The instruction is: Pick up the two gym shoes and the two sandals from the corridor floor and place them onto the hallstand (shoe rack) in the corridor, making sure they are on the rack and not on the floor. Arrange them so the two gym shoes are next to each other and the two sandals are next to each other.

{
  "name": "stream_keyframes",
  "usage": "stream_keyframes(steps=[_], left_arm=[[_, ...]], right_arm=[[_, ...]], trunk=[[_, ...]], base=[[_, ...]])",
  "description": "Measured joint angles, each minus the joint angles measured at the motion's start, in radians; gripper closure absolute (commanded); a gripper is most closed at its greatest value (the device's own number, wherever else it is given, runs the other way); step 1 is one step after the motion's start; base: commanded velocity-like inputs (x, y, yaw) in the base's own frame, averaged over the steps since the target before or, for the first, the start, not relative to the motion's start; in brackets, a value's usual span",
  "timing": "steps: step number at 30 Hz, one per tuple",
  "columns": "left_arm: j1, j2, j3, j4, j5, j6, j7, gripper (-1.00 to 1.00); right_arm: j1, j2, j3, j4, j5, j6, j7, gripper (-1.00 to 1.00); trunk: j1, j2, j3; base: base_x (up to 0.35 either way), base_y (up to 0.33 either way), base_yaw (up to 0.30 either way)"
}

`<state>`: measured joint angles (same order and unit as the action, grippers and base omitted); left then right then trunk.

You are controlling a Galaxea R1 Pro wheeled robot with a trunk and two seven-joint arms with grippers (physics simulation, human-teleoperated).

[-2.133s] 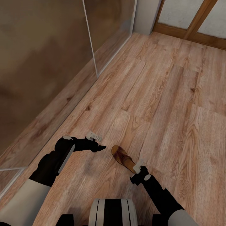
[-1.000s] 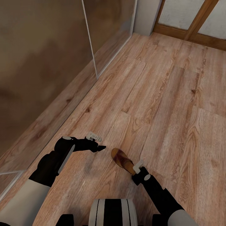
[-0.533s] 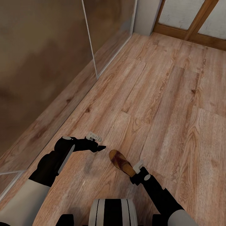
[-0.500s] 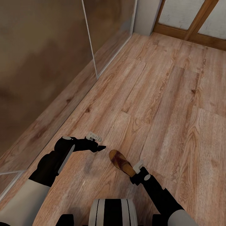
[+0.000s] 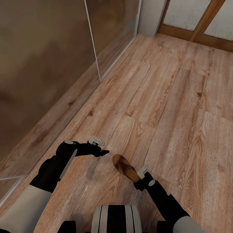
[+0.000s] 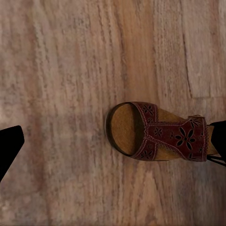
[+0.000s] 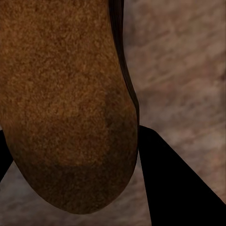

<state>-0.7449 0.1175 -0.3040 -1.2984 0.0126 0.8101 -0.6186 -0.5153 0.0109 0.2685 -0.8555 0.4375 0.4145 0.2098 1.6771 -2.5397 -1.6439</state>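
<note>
The flat brown leather sandal (image 5: 125, 167) lies on the wood-plank corridor floor (image 5: 168, 106), heel between the right pincer (image 5: 142, 171) fingers, seemingly clamped. Lift it level. The left pincer (image 5: 104, 152) hovers nearby, apart and empty.

Soft even light, faint shadows, blurry right wrist close-up, no glare

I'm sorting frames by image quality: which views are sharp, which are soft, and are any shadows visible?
Head view: the floor grain is fairly crisp, and the mirrored panel shows only a hazy brown blur. Left wrist view: the sandal strap's cut-out pattern is sharp, with a faint shadow at its toe. Right wrist view: the sandal's heel is close, grainy and soft, between the dark fingers of the right tool.
</note>
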Motion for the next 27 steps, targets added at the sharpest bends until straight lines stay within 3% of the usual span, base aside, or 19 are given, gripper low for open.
stream_keyframes(steps=[19, 27], left_arm=[[0.0, 0.002, 0.0, 0.0, 0.0, 0.0, 0.0, -1.0], [0.0, 0.002, 0.001, 0.001, 0.0, 0.0, 0.0, -1.0]], right_arm=[[0.0, 0.0, 0.0, 0.0, 0.0, 0.0, 0.0, 1.0], [0.0, 0.0, 0.0, 0.0, 0.0, 0.0, 0.001, 1.0]], trunk=[[0.0, 0.0, 0.0], [-0.004, 0.002, 0.031]], base=[[0.0, 0.0, 0.0], [0.0, 0.0, 0.0]])
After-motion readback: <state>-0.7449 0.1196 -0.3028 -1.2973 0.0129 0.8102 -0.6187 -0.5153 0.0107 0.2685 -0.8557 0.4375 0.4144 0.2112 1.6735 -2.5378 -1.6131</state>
